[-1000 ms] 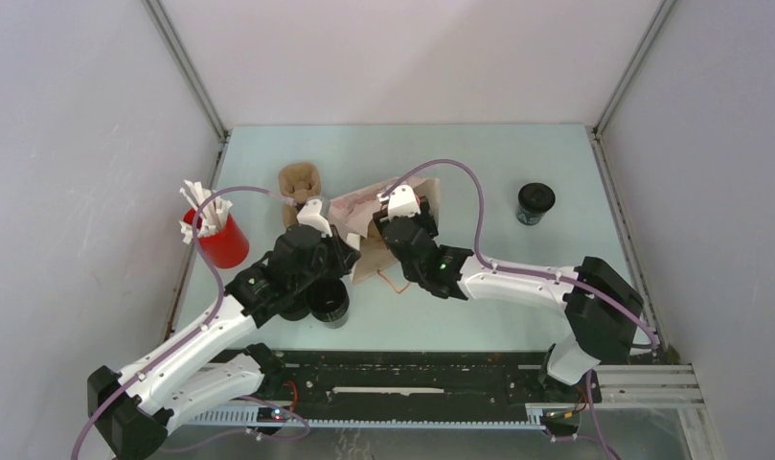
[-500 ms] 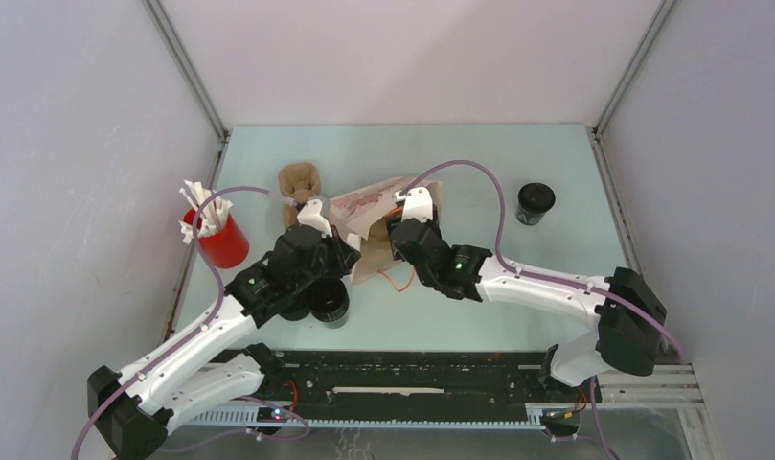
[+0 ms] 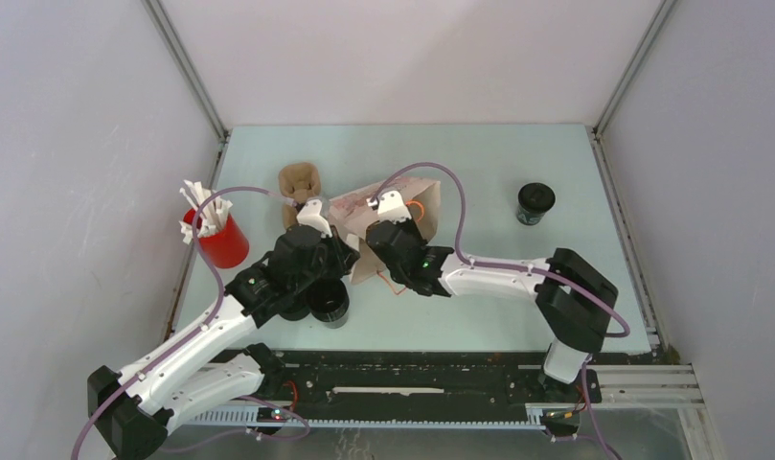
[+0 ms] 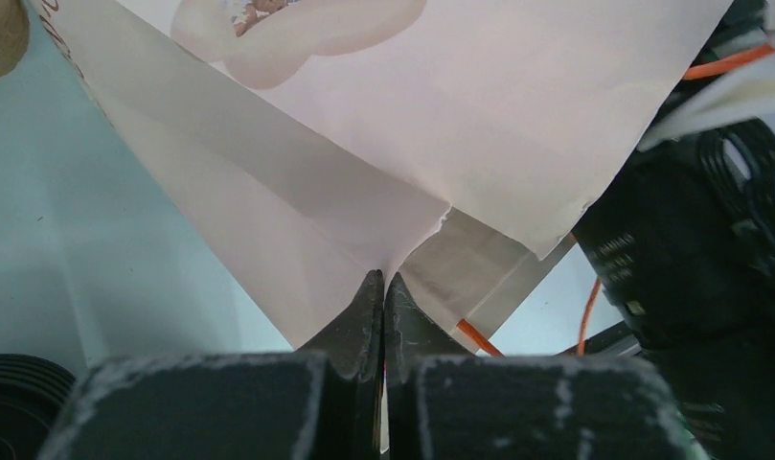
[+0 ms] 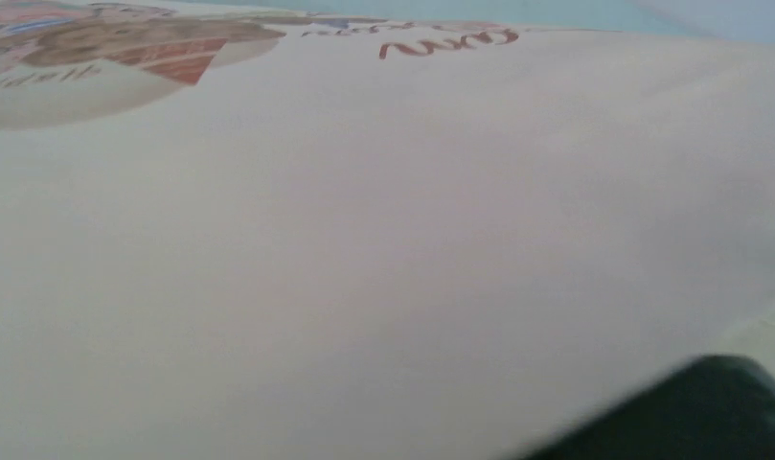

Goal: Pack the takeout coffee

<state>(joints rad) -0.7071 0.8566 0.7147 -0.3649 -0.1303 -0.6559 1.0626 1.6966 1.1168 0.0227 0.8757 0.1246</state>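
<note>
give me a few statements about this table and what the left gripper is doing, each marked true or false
1. The left gripper is pinched shut on an edge of the paper bag. True.
2. The red cup stands on the right side of the table. False: it stands at the left edge, with white sticks in it.
3. One black cup stands alone near the right edge. True.
4. Every black cup is already inside the bag. False: that one stands out in the open, and a second black cup stands on the table beside the left arm.
</note>
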